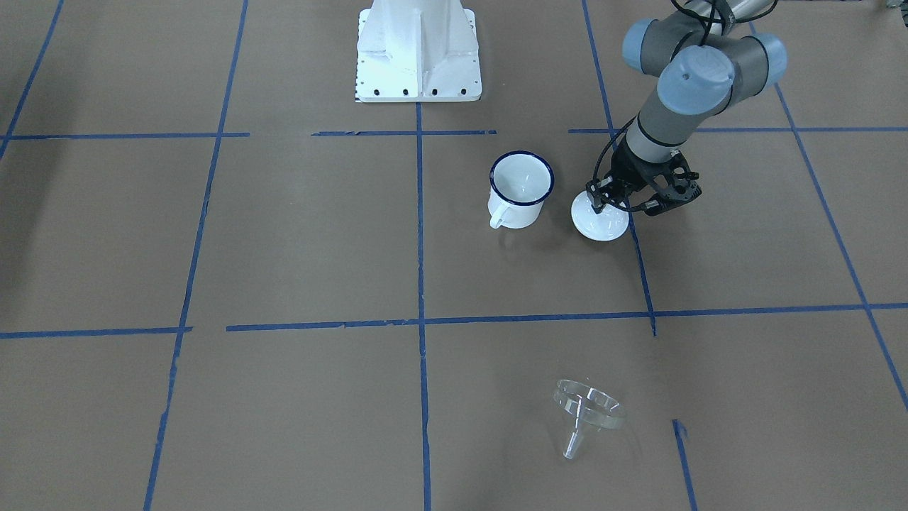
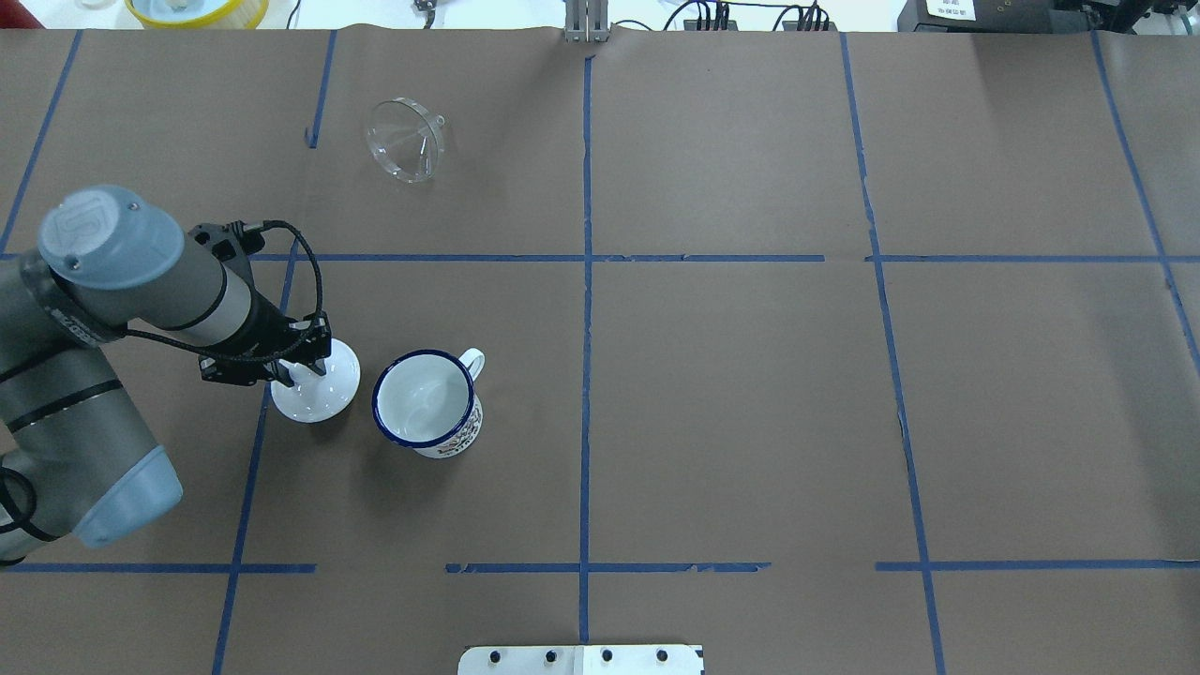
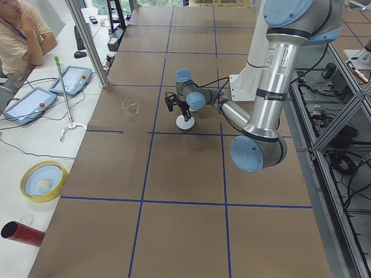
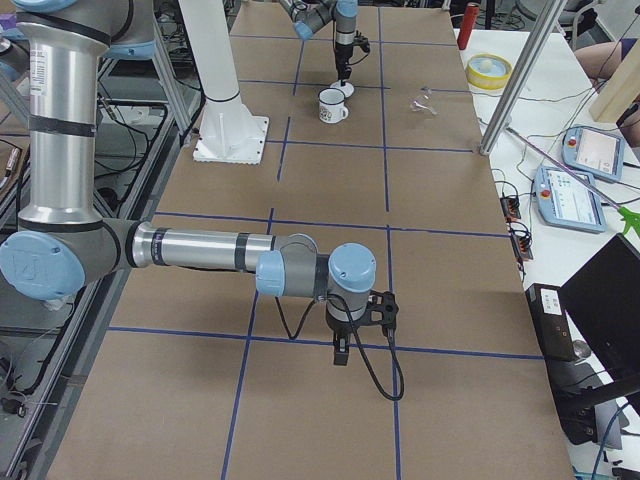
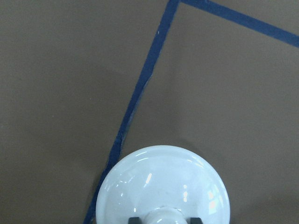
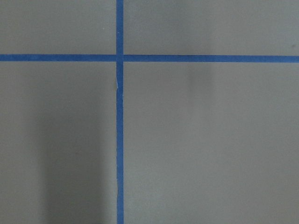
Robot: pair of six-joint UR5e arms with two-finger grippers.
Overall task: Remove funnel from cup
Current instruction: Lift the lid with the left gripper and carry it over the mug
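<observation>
Funnel [image 2: 405, 141] lies on surface [image 2: 750, 422], 12 o'clock of cup [image 2: 422, 398], well apart. Left jaws clenched on lid [image 2: 328, 398] knob, cup's 9 o'clock. Right jaws: wide open, empty.

The left arm [image 2: 202, 300] and the right arm [image 4: 200, 248] are smooth silver-grey tubes joined by rounded pale-blue caps, and one cap on the left arm bears an embossed round logo. A thin black cable [image 2: 317, 272] loops along its wrist to the black, skeletal left claw [image 2: 298, 372]. The right claw [image 4: 341, 357] is black too, with its own slack black lead. The white pedestal [image 1: 418, 50] shows a row of dark screws along its foot.
</observation>
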